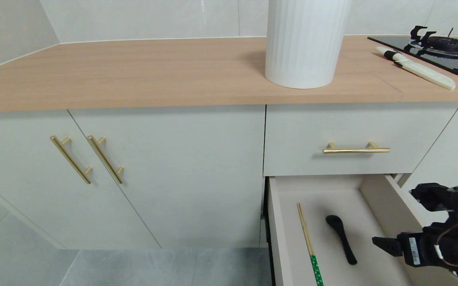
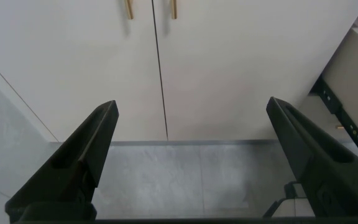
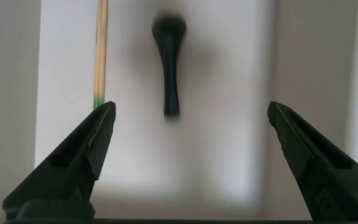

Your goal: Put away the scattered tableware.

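A kitchen unit with a light wooden countertop (image 1: 133, 71) over pale grey cabinet doors (image 1: 165, 174) with slanted gold bar handles. Low on the right, a shallow beige drawer (image 1: 280, 238) stands pulled open beneath a closed drawer front (image 1: 300, 135). Inside the open one lie a pair of wooden chopsticks with green patterned ends (image 1: 307, 242) and, just beside them but not touching, a black plastic spoon (image 1: 342, 238), bowl end toward the cabinet.

The black right gripper (image 1: 392, 216) hangs over the drawer's right side, fingers spread wide and holding nothing. The black left gripper (image 2: 191, 103) is likewise spread and empty, facing the cabinet doors and grey tiled floor (image 2: 185, 174).

On the countertop stand a tall white ribbed cylinder (image 1: 304, 39) and, near a black gas hob (image 1: 443, 51), a cream-coloured knife (image 1: 416, 67).
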